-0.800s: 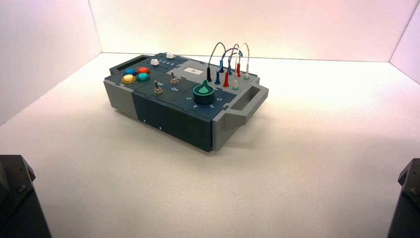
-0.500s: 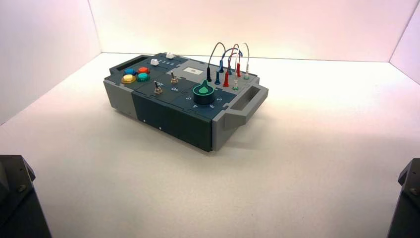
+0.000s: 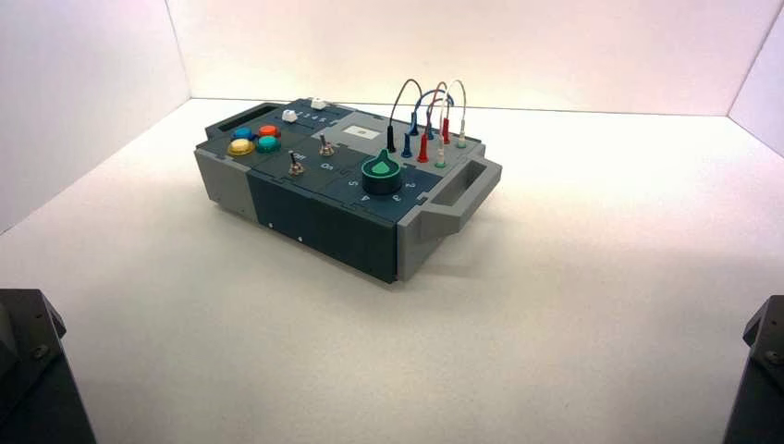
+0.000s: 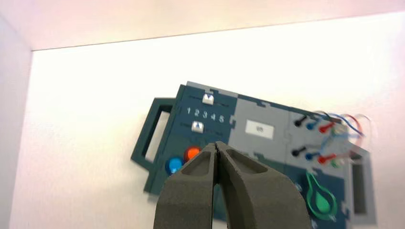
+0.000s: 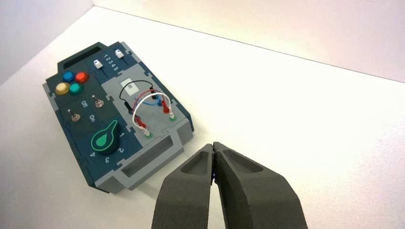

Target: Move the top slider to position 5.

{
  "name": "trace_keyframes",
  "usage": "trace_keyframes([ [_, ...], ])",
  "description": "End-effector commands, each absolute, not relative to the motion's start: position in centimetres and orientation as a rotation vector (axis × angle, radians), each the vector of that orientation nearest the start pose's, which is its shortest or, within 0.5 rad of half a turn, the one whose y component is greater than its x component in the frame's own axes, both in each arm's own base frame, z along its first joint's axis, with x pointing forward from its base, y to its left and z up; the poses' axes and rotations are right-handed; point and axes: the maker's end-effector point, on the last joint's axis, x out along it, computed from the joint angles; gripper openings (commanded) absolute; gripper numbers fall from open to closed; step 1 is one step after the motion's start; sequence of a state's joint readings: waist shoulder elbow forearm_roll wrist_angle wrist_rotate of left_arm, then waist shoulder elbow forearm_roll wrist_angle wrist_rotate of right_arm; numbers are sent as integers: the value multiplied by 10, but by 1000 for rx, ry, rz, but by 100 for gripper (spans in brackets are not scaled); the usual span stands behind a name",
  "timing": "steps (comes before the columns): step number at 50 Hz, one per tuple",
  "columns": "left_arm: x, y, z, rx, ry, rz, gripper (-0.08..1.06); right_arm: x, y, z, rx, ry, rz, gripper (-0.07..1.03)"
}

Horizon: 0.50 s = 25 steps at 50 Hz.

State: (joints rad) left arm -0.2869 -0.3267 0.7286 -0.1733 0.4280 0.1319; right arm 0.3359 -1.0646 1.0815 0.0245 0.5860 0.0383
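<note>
The top slider (image 4: 208,98) is a small white knob on the dark blue panel at the box's far end, beyond its twin (image 4: 197,127). It also shows as top slider (image 3: 318,104) and top slider (image 5: 119,54). A row of digits runs between the two tracks and ends in position 5 (image 4: 221,119). The knob stands short of that digit, towards the row's middle. My left gripper (image 4: 217,145) is shut and empty, held in the air short of the box over the coloured buttons' end. My right gripper (image 5: 213,145) is shut and empty, off the box's handle end.
The box (image 3: 324,217) sits turned on the white table, with coloured buttons (image 3: 255,140), two toggle switches (image 3: 310,155), a green dial (image 3: 380,167) and looped wires (image 3: 427,116). White walls close the left, back and right. Dark arm bases (image 3: 28,370) fill the lower corners.
</note>
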Motion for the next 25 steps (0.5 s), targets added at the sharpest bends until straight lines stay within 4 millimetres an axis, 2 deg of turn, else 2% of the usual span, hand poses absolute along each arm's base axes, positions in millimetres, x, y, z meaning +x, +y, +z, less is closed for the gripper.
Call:
trace_keyframes([
  [1,376,-124,177,81,859,-332,-3,202,74,225,-38,591,327,-2],
  [7,405,-133,142,94,947,-331,-3,202,74,226,-39,589,327,-2],
  [10,411,-134,133,98,964,-331,-3,203,74,225,-39,591,325,-2],
  [13,426,-139,113,103,999,-330,-3,203,74,225,-41,590,325,-2],
  [17,438,-143,97,105,1023,-328,-3,203,75,224,-41,590,326,-2],
  [25,460,-148,81,106,1039,-327,-3,204,74,224,-43,593,324,-2],
])
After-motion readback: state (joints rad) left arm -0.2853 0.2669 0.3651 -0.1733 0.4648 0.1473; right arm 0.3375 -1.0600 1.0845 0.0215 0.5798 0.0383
